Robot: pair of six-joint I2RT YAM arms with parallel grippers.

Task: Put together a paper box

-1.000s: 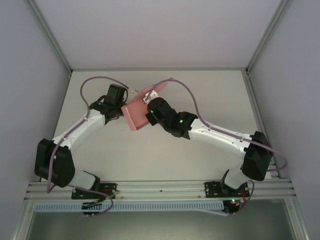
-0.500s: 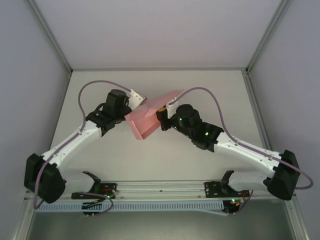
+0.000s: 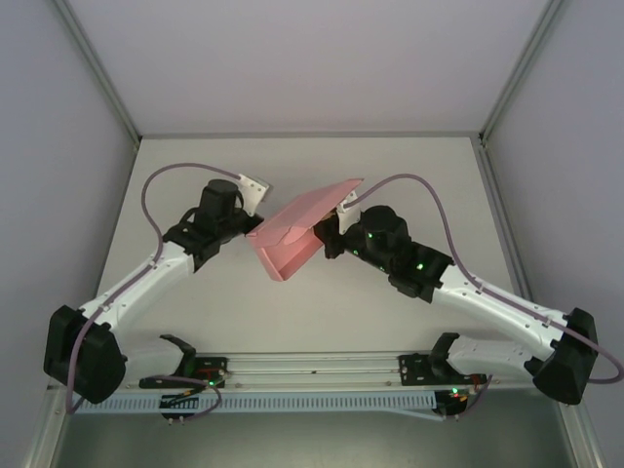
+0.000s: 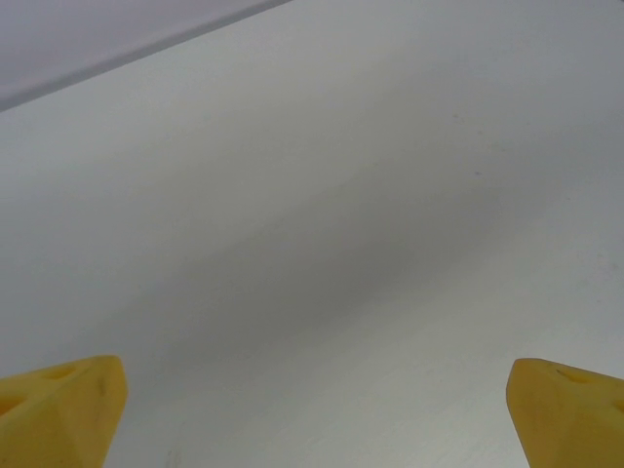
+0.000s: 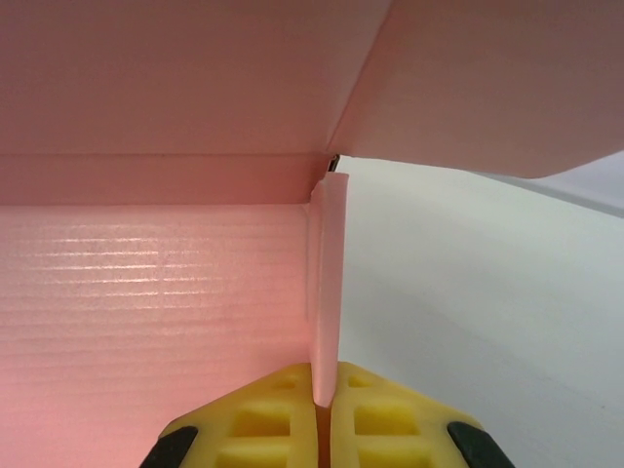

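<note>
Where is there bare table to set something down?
Bare table: along the far wall beyond the paper box, and between the box and the base rail. Crowded mid-table, where the right gripper pinches the box beside the open left gripper.

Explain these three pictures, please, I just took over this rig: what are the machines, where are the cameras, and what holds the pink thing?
The overhead picture looks down on two robot arms bolted at the near edge of a white table. The other two come from cameras on the wrists, with yellow fingertips in view. The left gripper is open and empty, over bare table. The right gripper is shut on a thin flap of the pink paper box, which is partly folded and tilted between the arms.
</note>
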